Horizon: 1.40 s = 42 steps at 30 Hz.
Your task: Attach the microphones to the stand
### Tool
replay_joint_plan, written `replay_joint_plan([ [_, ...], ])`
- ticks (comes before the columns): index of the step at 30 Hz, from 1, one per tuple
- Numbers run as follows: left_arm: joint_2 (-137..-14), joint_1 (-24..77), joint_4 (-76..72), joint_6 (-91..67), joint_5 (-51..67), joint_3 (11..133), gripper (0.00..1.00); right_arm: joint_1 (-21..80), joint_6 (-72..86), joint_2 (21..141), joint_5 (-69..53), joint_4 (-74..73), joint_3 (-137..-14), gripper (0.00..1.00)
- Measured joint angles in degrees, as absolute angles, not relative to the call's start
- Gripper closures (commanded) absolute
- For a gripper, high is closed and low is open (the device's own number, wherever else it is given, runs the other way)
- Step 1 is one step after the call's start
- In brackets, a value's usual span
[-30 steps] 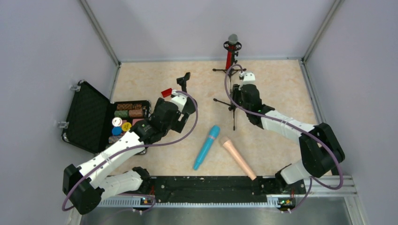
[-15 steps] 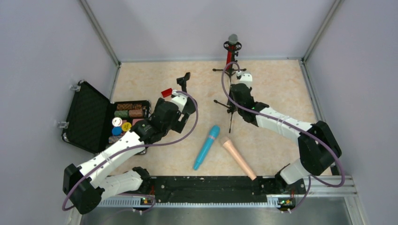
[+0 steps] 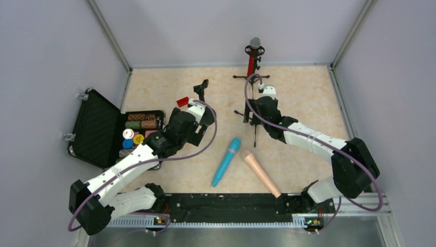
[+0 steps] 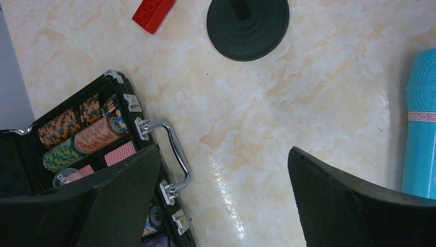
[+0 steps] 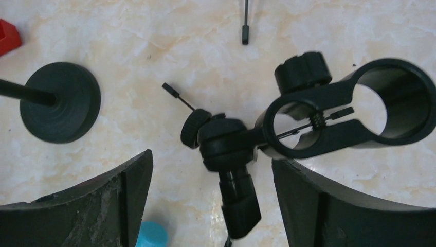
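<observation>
The red microphone (image 3: 251,57) with its grey mesh head stands clipped in the far tripod stand (image 3: 250,77). On the floor the cyan microphone (image 3: 226,161) and the peach microphone (image 3: 261,173) lie side by side. A second tripod stand (image 3: 254,123) carries an empty ring clip (image 5: 329,116). My right gripper (image 5: 212,170) hangs open over it. The stand's stem passes between the fingers, which do not grip it. My left gripper (image 4: 221,175) is open above bare floor, with the cyan microphone (image 4: 420,128) just to its right.
An open black case (image 3: 97,126) of poker chips lies at the left, its handle (image 4: 172,154) beside my left finger. A round-based black holder (image 3: 201,88) and a small red block (image 3: 182,101) sit beyond the left gripper. Walls enclose the floor.
My right gripper has opened and let go of the near tripod stand after shifting it slightly left. The left arm has not moved.
</observation>
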State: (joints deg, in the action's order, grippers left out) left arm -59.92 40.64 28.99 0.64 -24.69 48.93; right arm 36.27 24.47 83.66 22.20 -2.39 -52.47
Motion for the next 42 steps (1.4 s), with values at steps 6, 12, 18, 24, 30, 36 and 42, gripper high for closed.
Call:
replay_joint_plan([
  [6, -59.92, 40.64, 28.99, 0.64, -24.71, 48.93, 0.02, 36.27, 24.58, 79.64, 15.33, -1.54, -48.12, 0.06],
  [12, -59.9, 40.64, 29.02, 0.62, -24.73, 48.93, 0.02, 36.27, 24.62, 74.5, 8.64, -1.32, -41.91, 0.04],
  [18, -59.86, 40.64, 29.02, -0.21, -23.49, 48.97, 0.01, 36.14, 24.6, 67.33, 4.58, -2.85, -37.6, 0.04],
  [24, -59.72, 40.64, 29.15, -2.76, -18.52, 50.26, 0.01, 31.86, 24.95, 58.78, -0.91, -5.1, -32.71, 0.05],
  [30, -59.79, 40.64, 29.1, -6.07, -11.7, 51.37, 0.01, 24.14, 27.2, 50.5, -7.81, -7.42, -26.65, 0.06],
  [36, -62.26, 41.41, 28.38, -11.07, -5.17, 50.98, 0.02, 21.32, 29.89, 45.47, -13.21, -8.56, -24.32, 0.06],
  [42, -68.82, 45.89, 26.89, -15.73, -2.07, 48.77, 0.06, 19.31, 31.46, 44.45, -16.38, -8.84, -21.76, 0.06],
])
